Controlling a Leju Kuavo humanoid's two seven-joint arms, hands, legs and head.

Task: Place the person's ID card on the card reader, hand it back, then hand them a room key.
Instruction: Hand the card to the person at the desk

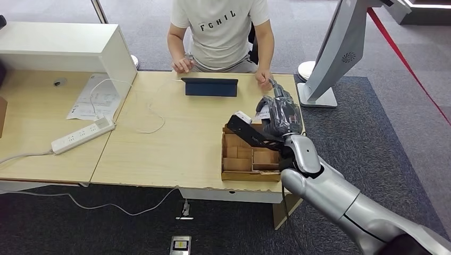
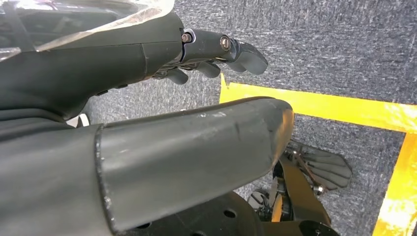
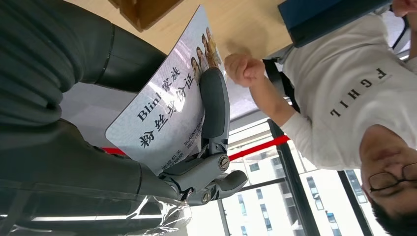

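Note:
My right hand (image 1: 279,114) hovers over the table's far right corner, above a cardboard compartment box (image 1: 239,164). It pinches the ID card (image 3: 162,113), white and pale blue with printed characters and small photos, between thumb and a finger (image 3: 214,103). A sliver of the card (image 1: 261,111) shows beside the hand. The person's fist (image 1: 264,79) rests on the table edge just beyond it, apart from the card. The dark blue card reader (image 1: 210,86) stands in front of the person. My left hand (image 2: 211,49) hangs over the carpet, holding nothing, fingers loosely extended.
A seated person in a white T-shirt (image 1: 220,29) faces me across the wooden table (image 1: 170,154). A white power strip (image 1: 82,135), papers (image 1: 95,95) and a white cabinet (image 1: 64,48) lie left. A grey kiosk stand (image 1: 335,53) rises at right. A small device (image 1: 180,245) lies on the floor.

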